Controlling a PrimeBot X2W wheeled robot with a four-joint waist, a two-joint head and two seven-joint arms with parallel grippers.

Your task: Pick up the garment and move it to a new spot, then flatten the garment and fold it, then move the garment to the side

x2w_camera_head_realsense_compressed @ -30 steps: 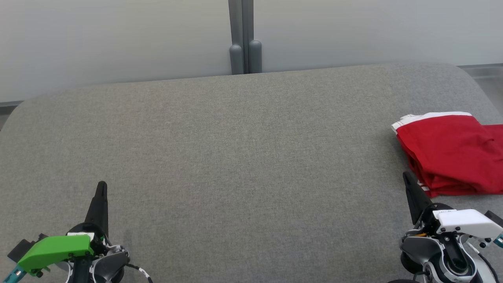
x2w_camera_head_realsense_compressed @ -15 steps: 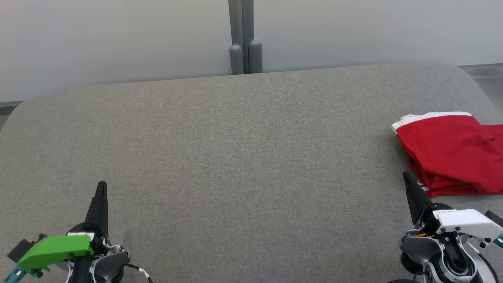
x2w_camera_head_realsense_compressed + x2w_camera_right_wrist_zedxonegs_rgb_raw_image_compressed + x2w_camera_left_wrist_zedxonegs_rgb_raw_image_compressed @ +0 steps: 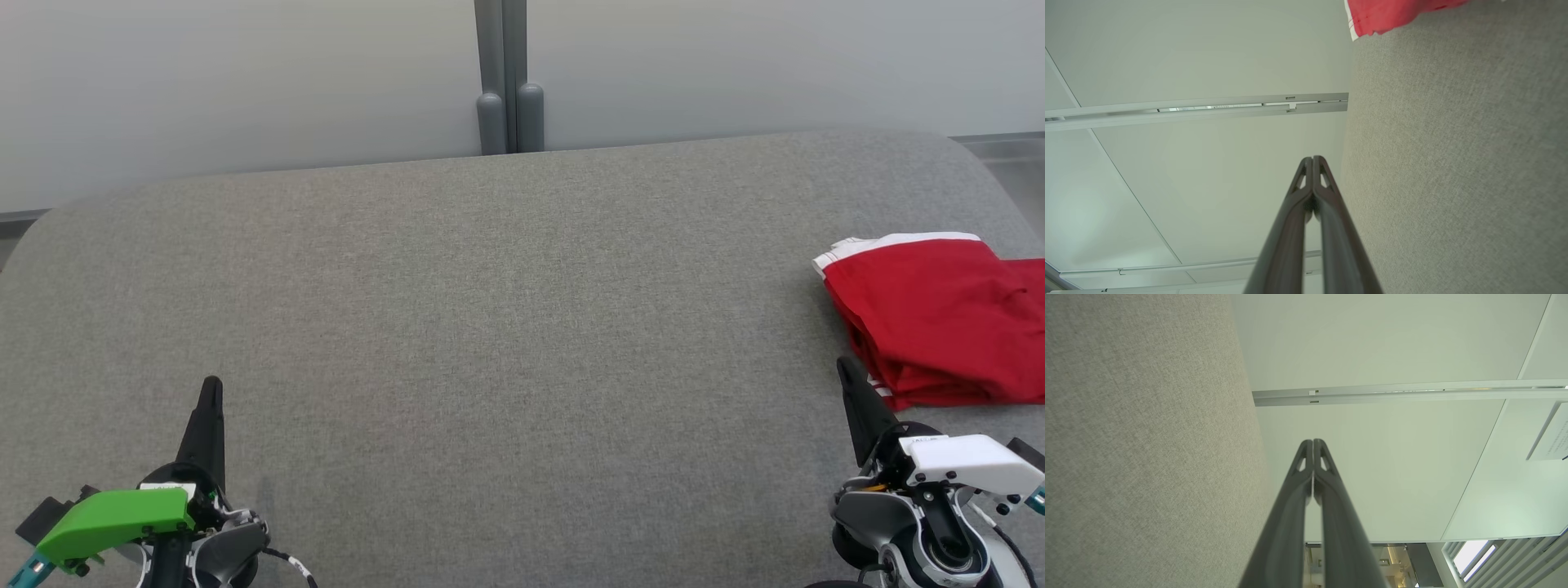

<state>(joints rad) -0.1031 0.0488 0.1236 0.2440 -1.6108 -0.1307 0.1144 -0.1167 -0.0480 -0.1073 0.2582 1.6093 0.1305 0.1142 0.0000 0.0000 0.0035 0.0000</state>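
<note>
Garment [image 3: 939,318] folded at surface [image 3: 490,327] right edge, nothing moved; our left end effector [image 3: 211,384] and right end effector [image 3: 844,364] pressed together, empty. Likely done.

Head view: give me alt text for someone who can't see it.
A red garment with white trim lies at the right edge of a grey fabric surface. The left pincer and right pincer sit shut at the lower corners, holding nothing.

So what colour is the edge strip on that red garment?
White. The garment is red with a white band along its edge, clearest in the head view.
</note>
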